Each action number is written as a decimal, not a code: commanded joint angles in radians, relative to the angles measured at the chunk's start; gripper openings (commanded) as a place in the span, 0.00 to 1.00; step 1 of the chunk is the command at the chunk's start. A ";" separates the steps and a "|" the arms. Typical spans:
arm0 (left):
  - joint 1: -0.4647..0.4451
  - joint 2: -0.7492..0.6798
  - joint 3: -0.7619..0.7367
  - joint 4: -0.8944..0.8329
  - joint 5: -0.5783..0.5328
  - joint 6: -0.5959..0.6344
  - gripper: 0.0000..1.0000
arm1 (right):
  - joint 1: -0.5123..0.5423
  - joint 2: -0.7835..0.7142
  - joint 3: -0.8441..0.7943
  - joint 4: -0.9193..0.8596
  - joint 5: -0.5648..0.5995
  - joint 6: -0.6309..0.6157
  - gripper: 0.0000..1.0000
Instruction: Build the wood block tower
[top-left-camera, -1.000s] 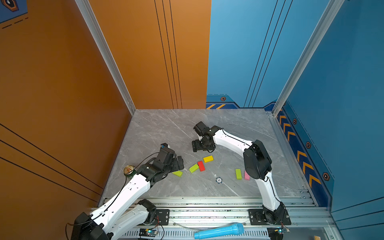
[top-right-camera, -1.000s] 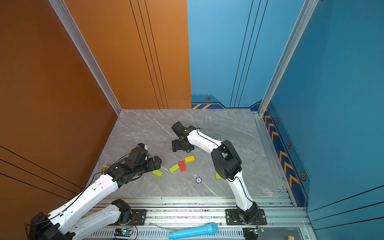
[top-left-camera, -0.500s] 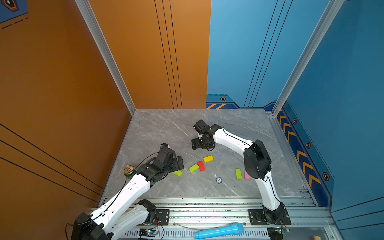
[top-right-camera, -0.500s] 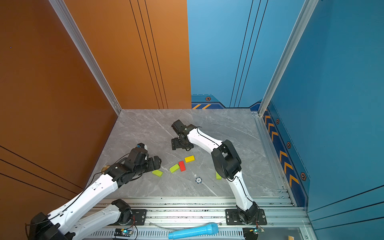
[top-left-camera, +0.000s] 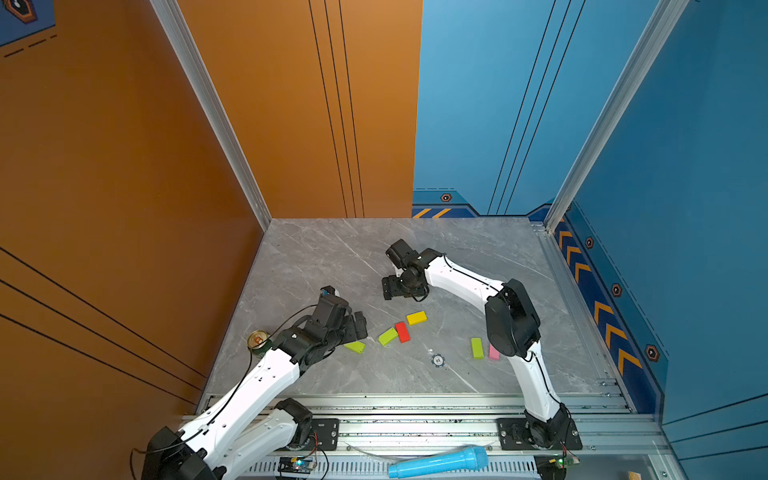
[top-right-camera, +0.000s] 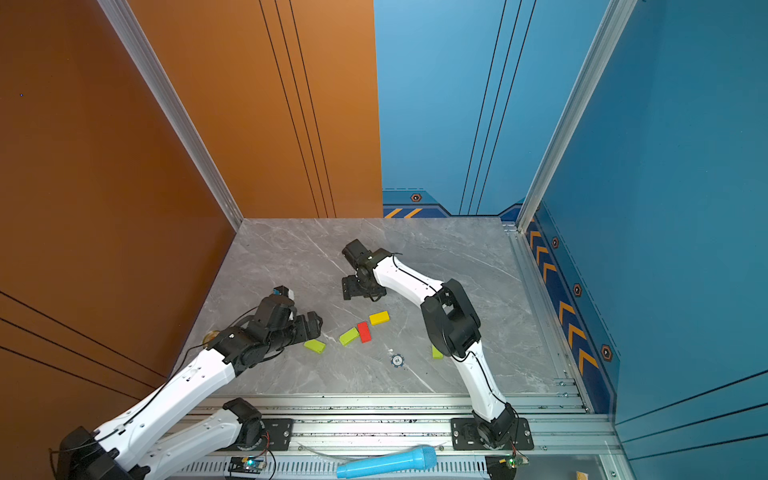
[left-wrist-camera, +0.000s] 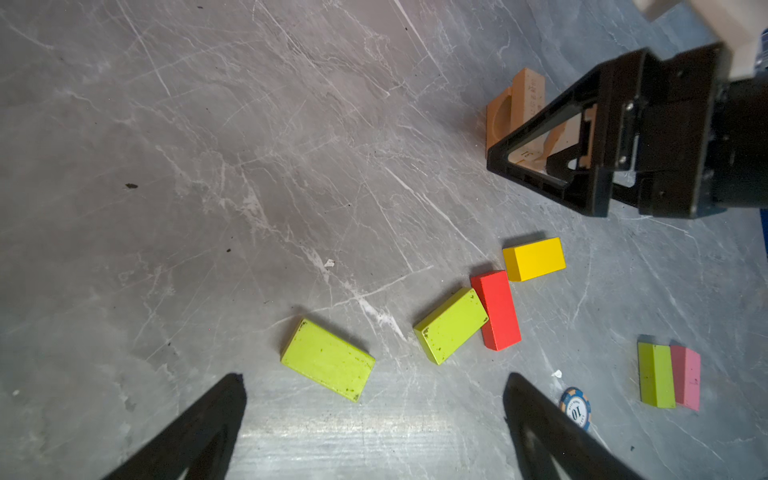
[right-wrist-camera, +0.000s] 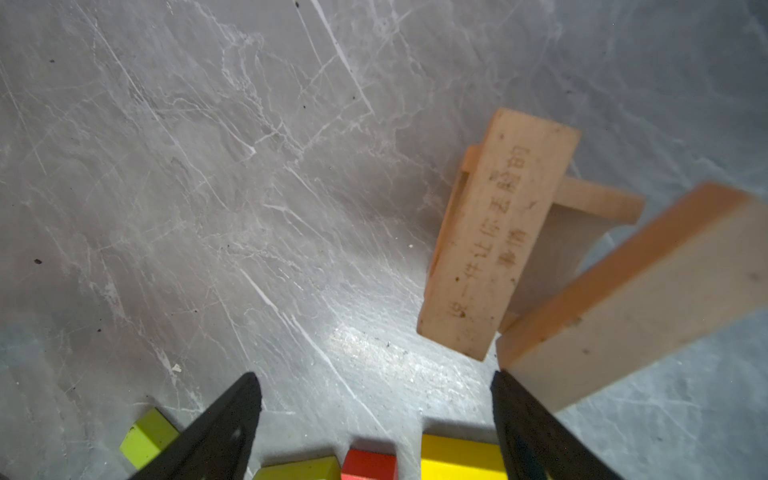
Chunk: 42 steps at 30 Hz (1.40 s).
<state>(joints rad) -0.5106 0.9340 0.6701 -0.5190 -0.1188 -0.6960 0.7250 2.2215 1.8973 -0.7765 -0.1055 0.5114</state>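
Note:
Tan wood blocks (right-wrist-camera: 494, 232) form a low stack, the tower; a second tan block (right-wrist-camera: 644, 291) lies close beside one fingertip of my right gripper (right-wrist-camera: 374, 380), which is open and empty. In both top views the right gripper (top-left-camera: 388, 287) (top-right-camera: 349, 289) covers this stack. My left gripper (left-wrist-camera: 374, 386) (top-left-camera: 359, 326) is open, just short of a lime green block (left-wrist-camera: 328, 359) (top-left-camera: 354, 346). Loose on the floor lie another lime green block (top-left-camera: 387, 336), a red block (top-left-camera: 402, 331), a yellow block (top-left-camera: 416, 318), and a lime green (top-left-camera: 477, 348) and pink (top-left-camera: 493, 352) pair.
A round blue-white token (top-left-camera: 437, 360) lies between the block groups. A drink can (top-left-camera: 257, 341) stands by the left arm near the orange wall. A blue microphone (top-left-camera: 438, 461) lies on the front rail. Walls close in the grey marble floor (top-left-camera: 332, 257).
The right gripper has drifted slightly to the left over the tan stack. The left arm and the loose blocks have not moved.

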 joint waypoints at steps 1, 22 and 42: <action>0.009 -0.018 0.025 0.005 0.011 0.020 0.98 | -0.005 0.000 0.026 -0.045 0.002 -0.024 0.88; -0.003 -0.035 0.044 -0.009 0.013 0.016 0.98 | -0.132 -0.253 -0.279 -0.032 0.102 0.048 0.78; -0.019 -0.001 0.048 -0.011 -0.004 0.019 0.99 | -0.193 -0.154 -0.330 0.071 -0.012 0.153 0.57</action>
<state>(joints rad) -0.5247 0.9249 0.6838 -0.5198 -0.1192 -0.6964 0.5362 2.0510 1.5436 -0.7094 -0.1032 0.6376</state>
